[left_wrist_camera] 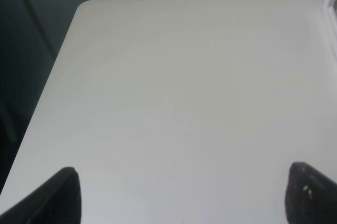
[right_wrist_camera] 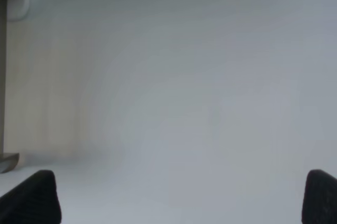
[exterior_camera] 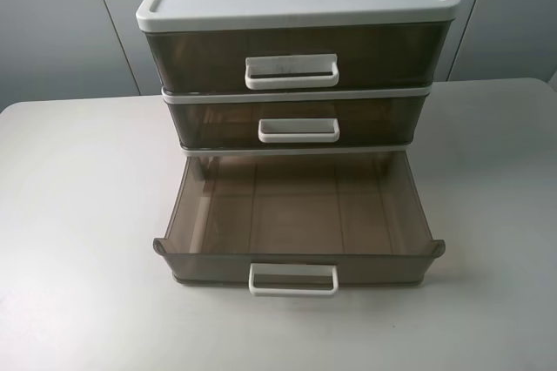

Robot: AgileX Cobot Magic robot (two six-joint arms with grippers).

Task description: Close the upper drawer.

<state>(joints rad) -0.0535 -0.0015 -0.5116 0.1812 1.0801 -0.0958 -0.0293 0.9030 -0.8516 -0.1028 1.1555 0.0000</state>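
Cabinet: a three-drawer plastic unit [exterior_camera: 296, 5] with a white top stands at the far middle of the pale counter [exterior_camera: 78, 240], seen from the high view.
Upper drawer: the top drawer [exterior_camera: 291, 50], smoky brown with a white handle [exterior_camera: 291, 71], sits flush under the white lid; its front lines up with the frame.
Middle drawer: the second drawer [exterior_camera: 296, 118] is also pushed in, its white handle facing the camera.
Lower drawer: the bottom drawer [exterior_camera: 296, 214] is pulled far out toward the near edge of the counter, with nothing lying in it.
Left end effector: its two dark fingertips [left_wrist_camera: 58, 197] show far apart over bare counter, so the left end effector [left_wrist_camera: 184, 197] is spread wide and holds nothing; only a white sliver of the cabinet shows at the edge of its view, well apart from it.
Right end effector: the right end effector [right_wrist_camera: 181, 197] likewise has its dark tips widely separated and grips nothing; a white corner and a brown edge of the cabinet show at the border of its view.
Arms in high view: neither arm shows there.
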